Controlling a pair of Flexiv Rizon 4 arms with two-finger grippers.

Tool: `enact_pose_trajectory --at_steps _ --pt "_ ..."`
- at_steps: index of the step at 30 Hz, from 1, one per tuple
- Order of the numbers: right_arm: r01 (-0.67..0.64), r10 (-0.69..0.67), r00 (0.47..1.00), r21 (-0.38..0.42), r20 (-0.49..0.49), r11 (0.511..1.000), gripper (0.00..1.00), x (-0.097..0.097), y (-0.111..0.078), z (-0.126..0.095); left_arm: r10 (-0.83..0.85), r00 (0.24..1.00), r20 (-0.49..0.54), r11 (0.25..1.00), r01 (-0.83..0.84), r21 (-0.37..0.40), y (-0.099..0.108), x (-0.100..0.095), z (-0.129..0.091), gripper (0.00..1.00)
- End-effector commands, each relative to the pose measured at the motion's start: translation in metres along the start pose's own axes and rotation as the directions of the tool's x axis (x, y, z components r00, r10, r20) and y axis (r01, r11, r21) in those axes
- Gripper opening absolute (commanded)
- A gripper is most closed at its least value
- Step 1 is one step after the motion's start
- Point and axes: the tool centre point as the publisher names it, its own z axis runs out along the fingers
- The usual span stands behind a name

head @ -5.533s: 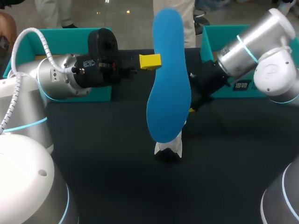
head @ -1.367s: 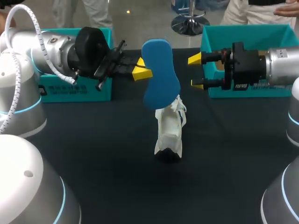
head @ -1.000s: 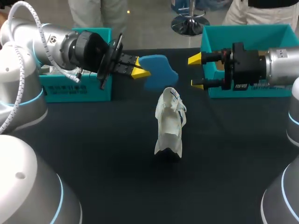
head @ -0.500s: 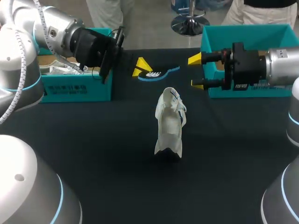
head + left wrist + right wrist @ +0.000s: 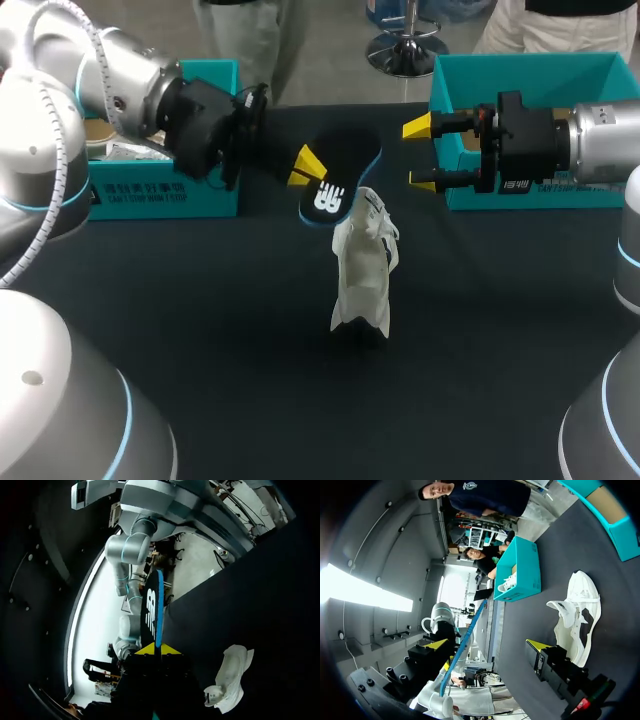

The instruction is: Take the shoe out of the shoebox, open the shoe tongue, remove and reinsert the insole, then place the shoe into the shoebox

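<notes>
The white shoe [image 5: 362,270] rests on the dark table near the middle, its opening turned toward the near side. Just beyond it my left gripper [image 5: 305,165] is shut on the insole [image 5: 335,180], which shows its black top face with a white logo and a blue edge, slanting down toward the shoe. In the left wrist view the insole [image 5: 152,612] stands edge-on between the yellow tips, with the shoe [image 5: 230,680] off to one side. My right gripper [image 5: 421,153] hovers open and empty to the right of the insole, in front of the right shoebox [image 5: 530,75]. In the right wrist view the shoe [image 5: 575,615] lies ahead.
A second teal box [image 5: 160,190] stands at the back left behind my left arm, with white things inside. In the right wrist view that box [image 5: 525,570] holds another white shoe [image 5: 507,582].
My left gripper has turned the insole over, from blue underside up high to black face showing, and brought it down toward the shoe. The right arm has risen and moved off to the right.
</notes>
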Motion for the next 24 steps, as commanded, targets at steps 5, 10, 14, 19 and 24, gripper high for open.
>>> enact_pose_trajectory --at_steps 5,10,14,19,24 --pt "-0.001 0.001 1.0 0.0 0.002 1.0 1.0 0.0 0.001 0.002 0.207 0.976 -0.062 0.975 -0.211 -0.067 0.014 0.018 0.007 0.0" --pt "-0.001 0.001 1.0 0.0 0.002 1.0 1.0 0.0 0.001 0.002 0.218 0.973 -0.081 0.968 -0.226 -0.107 0.028 0.033 0.013 0.0" --pt "-0.001 0.001 1.0 0.0 0.002 1.0 1.0 0.0 0.001 0.002 0.206 0.975 -0.087 0.968 -0.216 -0.126 0.037 0.038 0.02 0.0" --pt "-0.001 0.001 1.0 0.004 -0.002 1.0 1.0 0.0 0.001 0.004 0.209 0.974 -0.088 0.964 -0.221 -0.15 0.043 0.043 0.031 0.0" --pt "-0.005 0.005 1.0 0.028 0.001 1.0 1.0 0.001 0.003 0.012 0.22 0.973 -0.076 0.958 -0.23 -0.172 0.046 0.041 0.04 0.0"
